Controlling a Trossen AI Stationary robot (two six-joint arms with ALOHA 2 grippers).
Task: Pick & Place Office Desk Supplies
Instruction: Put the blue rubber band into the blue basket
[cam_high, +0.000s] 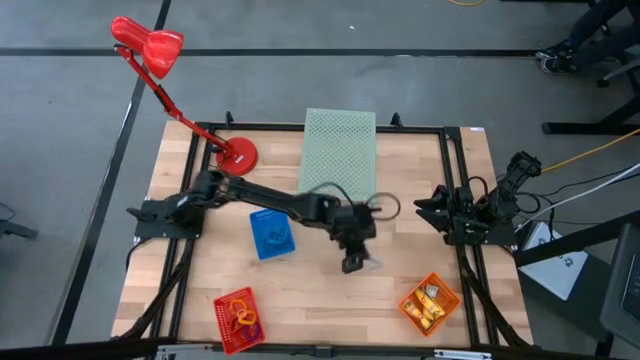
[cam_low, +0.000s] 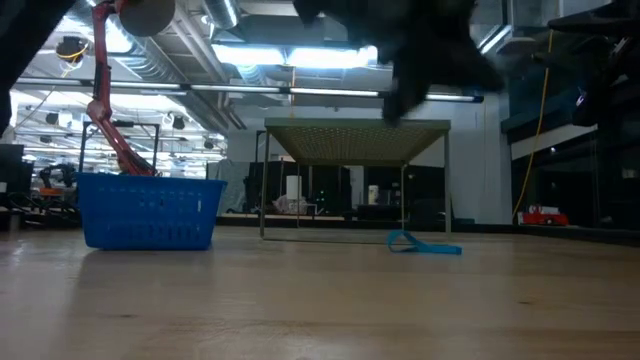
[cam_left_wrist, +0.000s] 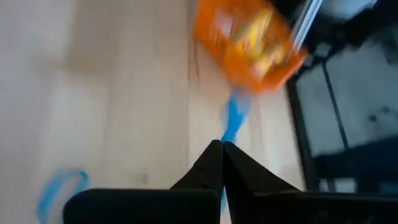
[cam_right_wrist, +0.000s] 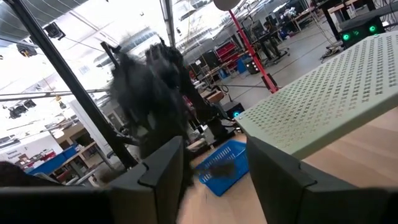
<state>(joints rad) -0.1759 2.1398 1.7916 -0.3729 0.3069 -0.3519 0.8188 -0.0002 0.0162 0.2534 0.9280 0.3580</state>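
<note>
A thin blue rubber-band loop (cam_left_wrist: 232, 121) hangs pinched in the left tool (cam_left_wrist: 222, 149), whose fingers are pressed together on it above the wooden worktop (cam_high: 320, 290), near the orange mesh basket (cam_high: 430, 303) of yellow pieces. The right tool (cam_high: 428, 208) waits at the worktop's right edge, fingers apart.

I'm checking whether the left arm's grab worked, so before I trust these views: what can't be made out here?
- Left gripper: its fingers are shut, with a blue loop running from the tips, but the left wrist view is blurred, so whether the loop is pinched can't be told.
- High view: the same gripper covers anything under it.
- Low view: the arm is a dark blur at the top edge; a blue loop lies on the table.
- Orange basket: contents smeared.
</note>
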